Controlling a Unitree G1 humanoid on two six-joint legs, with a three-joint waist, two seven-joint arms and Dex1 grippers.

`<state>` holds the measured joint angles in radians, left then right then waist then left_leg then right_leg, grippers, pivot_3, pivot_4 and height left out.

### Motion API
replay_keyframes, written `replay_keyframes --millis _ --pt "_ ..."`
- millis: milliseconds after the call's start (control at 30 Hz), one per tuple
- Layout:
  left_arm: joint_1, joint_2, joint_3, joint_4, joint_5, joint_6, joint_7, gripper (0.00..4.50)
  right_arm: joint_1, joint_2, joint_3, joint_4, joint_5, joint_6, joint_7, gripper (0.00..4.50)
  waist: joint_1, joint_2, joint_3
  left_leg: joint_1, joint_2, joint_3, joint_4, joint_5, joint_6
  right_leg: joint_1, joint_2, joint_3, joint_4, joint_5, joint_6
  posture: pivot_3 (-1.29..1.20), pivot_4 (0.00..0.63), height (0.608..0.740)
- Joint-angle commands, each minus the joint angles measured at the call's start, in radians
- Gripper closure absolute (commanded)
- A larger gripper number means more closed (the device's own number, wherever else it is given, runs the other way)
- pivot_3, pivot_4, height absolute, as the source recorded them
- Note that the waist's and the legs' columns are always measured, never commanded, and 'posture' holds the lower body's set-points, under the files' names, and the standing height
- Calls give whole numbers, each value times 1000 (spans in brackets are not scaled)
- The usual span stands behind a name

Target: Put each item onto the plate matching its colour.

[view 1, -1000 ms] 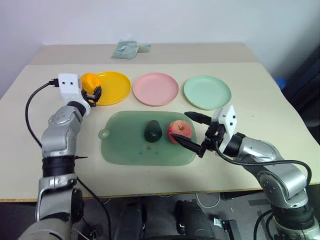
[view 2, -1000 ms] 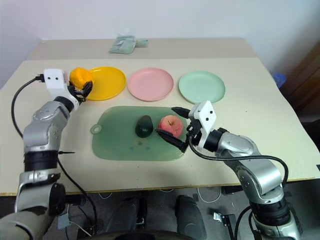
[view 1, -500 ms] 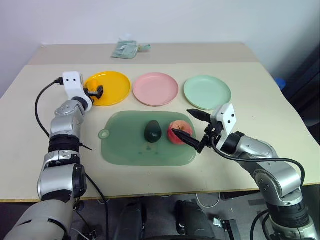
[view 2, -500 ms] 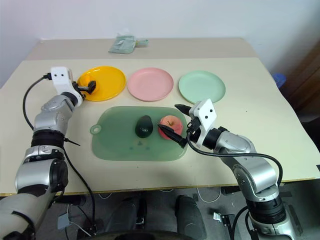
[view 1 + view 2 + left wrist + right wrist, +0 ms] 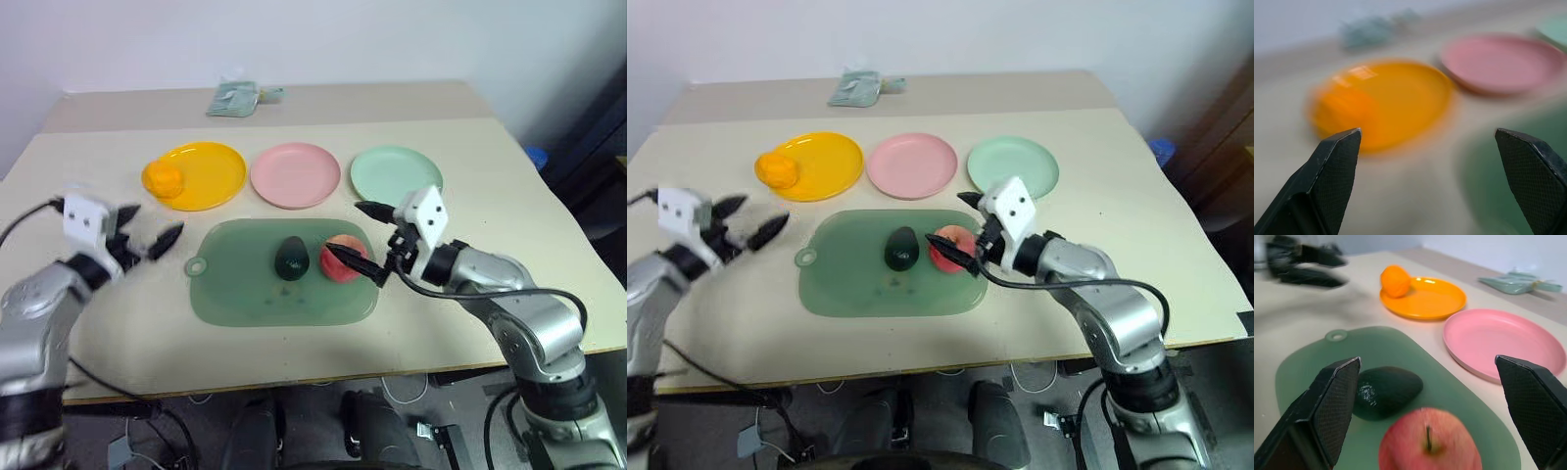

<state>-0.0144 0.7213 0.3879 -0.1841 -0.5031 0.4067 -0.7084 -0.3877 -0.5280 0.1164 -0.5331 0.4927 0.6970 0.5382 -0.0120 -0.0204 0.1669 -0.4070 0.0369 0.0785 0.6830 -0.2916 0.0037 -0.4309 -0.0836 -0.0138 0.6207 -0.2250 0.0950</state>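
- While its fingers stand spread to either side of the apple (image 5: 345,258) without closing on it, the right gripper (image 5: 364,242) holds nothing; the apple lies on the green board (image 5: 245,299), toward the board's right edge.
- Just left of the apple on the same board sits the avocado (image 5: 293,257), untouched.
- Released and empty, the left gripper (image 5: 147,233) hangs over the bare table (image 5: 509,196) near its left edge, well apart from the plates.
- Done, as I judge it: the orange (image 5: 163,178) rests on the left rim of the yellow plate (image 5: 211,174).
- Left to do: the pink plate (image 5: 294,173) and the mint plate (image 5: 392,172), in a row toward the table's far edge, are both bare, so apple and avocado remain.
- At the far edge lies a pale packet (image 5: 232,98).
- Looking along the right fingers, the right wrist view shows the apple's stem, which the head views barely give; they in turn show the mint plate.
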Motion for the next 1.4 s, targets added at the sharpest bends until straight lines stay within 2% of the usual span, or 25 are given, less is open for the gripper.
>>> replay_keyframes --millis 33,200,500,867,1400 --pt "112 32 61 -159 -67 7 -91 68 -80 7 78 -9 -12 109 -10 0 3 0 0 0 0 0 0 0 0 0 0 0 0 0 0 0 150 740" --pt "249 11 68 -244 -72 -43 -152 68 -202 110 159 70 -44 293 -113 0 -4 0 0 -1 -1 1 0 0 0 -2 -4 0 0 -1 -2 0 150 740" --pt "292 -8 26 -250 -40 -91 -172 68 -289 253 206 101 -83 514 -230 0 -6 1 0 -2 -2 1 -1 0 0 -4 -4 0 0 -1 -2 0 150 740" --pt "298 -24 -7 -301 -59 -76 -176 68 -308 280 232 145 -96 586 -218 0 -8 1 0 -2 -2 1 -1 0 0 -4 -4 0 0 -1 -2 0 150 740" --pt "298 -44 -30 -336 -62 -59 -139 68 -312 327 230 258 -123 567 -212 0 -8 1 0 -2 -2 1 -2 0 0 -4 -3 0 0 -1 -2 0 150 740"
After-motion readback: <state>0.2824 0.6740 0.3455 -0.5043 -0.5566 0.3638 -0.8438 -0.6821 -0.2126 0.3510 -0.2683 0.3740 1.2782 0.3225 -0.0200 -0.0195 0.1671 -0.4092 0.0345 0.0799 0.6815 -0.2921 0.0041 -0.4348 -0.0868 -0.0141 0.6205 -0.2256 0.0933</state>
